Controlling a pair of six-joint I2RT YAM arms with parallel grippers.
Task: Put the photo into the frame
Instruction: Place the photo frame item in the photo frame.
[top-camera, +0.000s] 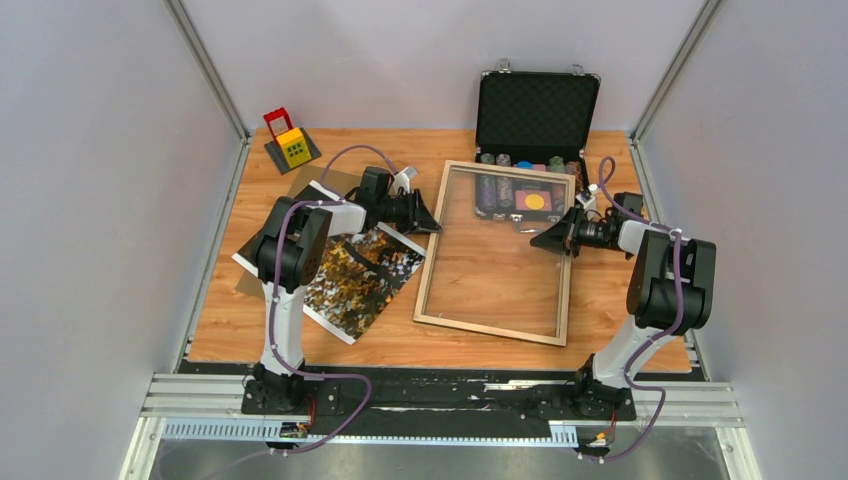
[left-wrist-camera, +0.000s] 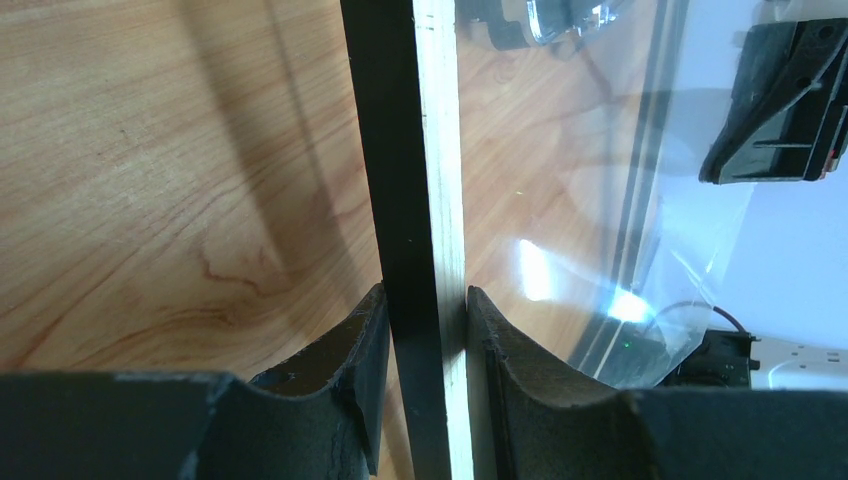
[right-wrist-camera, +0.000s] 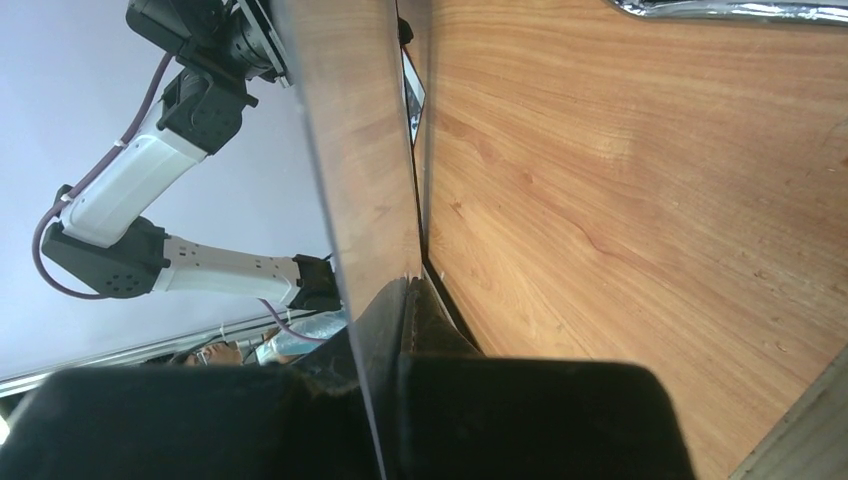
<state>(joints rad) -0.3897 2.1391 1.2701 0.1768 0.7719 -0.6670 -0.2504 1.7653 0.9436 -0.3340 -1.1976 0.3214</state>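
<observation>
The frame (top-camera: 490, 330) lies in the middle of the table, pale wood face up, and a clear pane (top-camera: 500, 250) is held up over it. My left gripper (top-camera: 432, 218) is shut on the frame's left rail. In the left wrist view the rail (left-wrist-camera: 410, 150) runs black and pale between the pads, at my left gripper (left-wrist-camera: 425, 320). My right gripper (top-camera: 540, 240) reaches in from the right side and is shut on the thin clear pane (right-wrist-camera: 350, 130), which passes edge-on through my right gripper (right-wrist-camera: 405, 300). The photo (top-camera: 365, 275) lies flat left of the frame, partly under the left arm.
An open black chip case (top-camera: 538, 110) stands at the back, its chip tray (top-camera: 525, 195) reaching under the frame's far rail. A brown backing board (top-camera: 322, 185) lies under the photo. A red and yellow toy (top-camera: 290, 145) sits at the back left. Walls close in on both sides.
</observation>
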